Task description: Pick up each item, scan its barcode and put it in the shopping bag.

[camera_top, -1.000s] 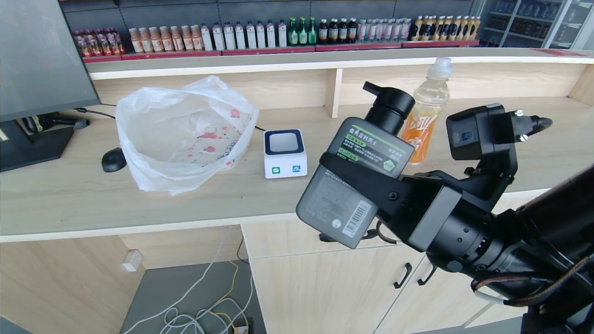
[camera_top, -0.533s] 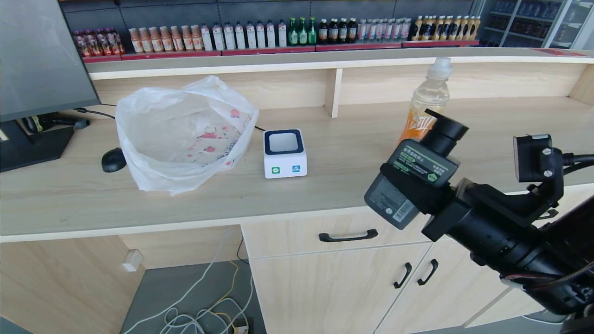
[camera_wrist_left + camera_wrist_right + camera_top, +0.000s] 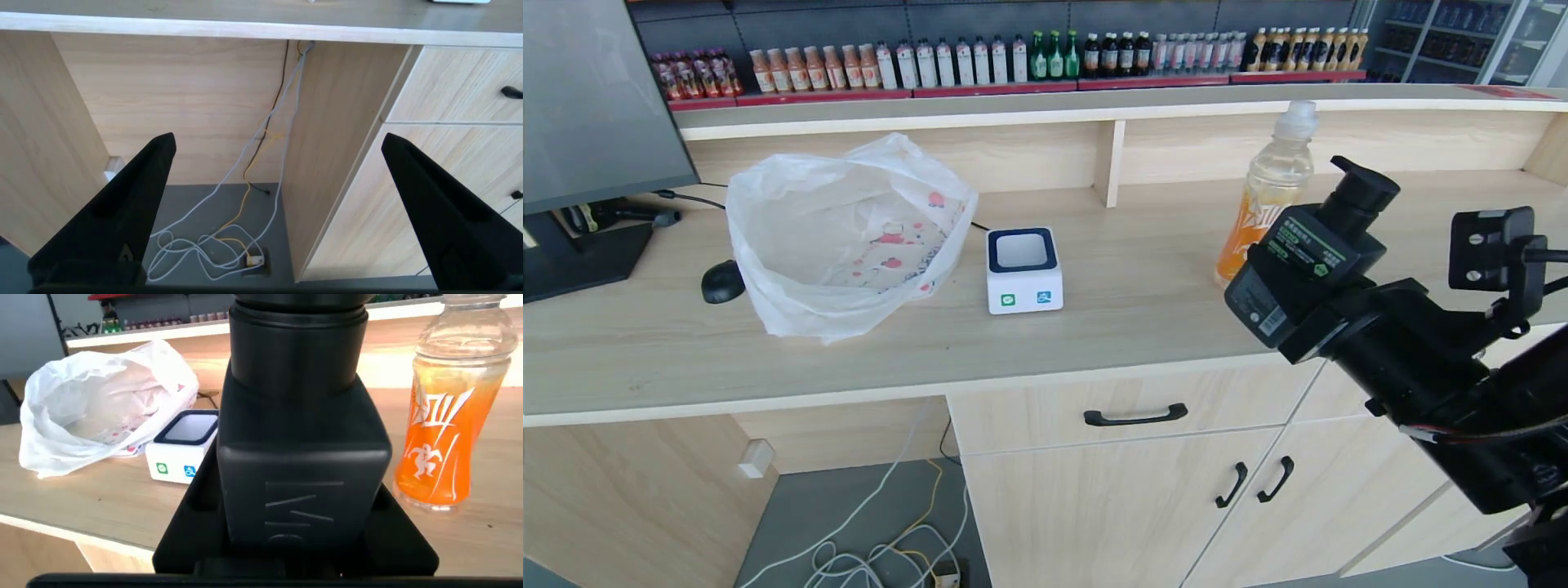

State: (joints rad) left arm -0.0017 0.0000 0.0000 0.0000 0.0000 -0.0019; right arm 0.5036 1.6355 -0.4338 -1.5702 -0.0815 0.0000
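My right gripper (image 3: 1313,317) is shut on a dark grey pump bottle (image 3: 1294,261), held tilted in the air over the counter's front edge at the right, its barcode label facing down and left. In the right wrist view the pump bottle (image 3: 298,457) sits between the fingers (image 3: 189,531). Just behind it an orange drink bottle (image 3: 1270,192) stands upright on the counter. The white scanner (image 3: 1024,269) sits mid-counter, and the open white shopping bag (image 3: 849,233) lies to its left. My left gripper (image 3: 270,212) hangs open in front of the counter, holding nothing.
A monitor (image 3: 596,98) and a black mouse (image 3: 723,282) occupy the counter's left end. A raised shelf with a divider (image 3: 1109,163) backs the counter (image 3: 1127,327). Drawer and door handles (image 3: 1135,416) face me below, and cables (image 3: 237,237) lie on the floor.
My right arm has carried the pump bottle to the right and away from the head camera, from beside the scanner to next to the orange drink bottle.
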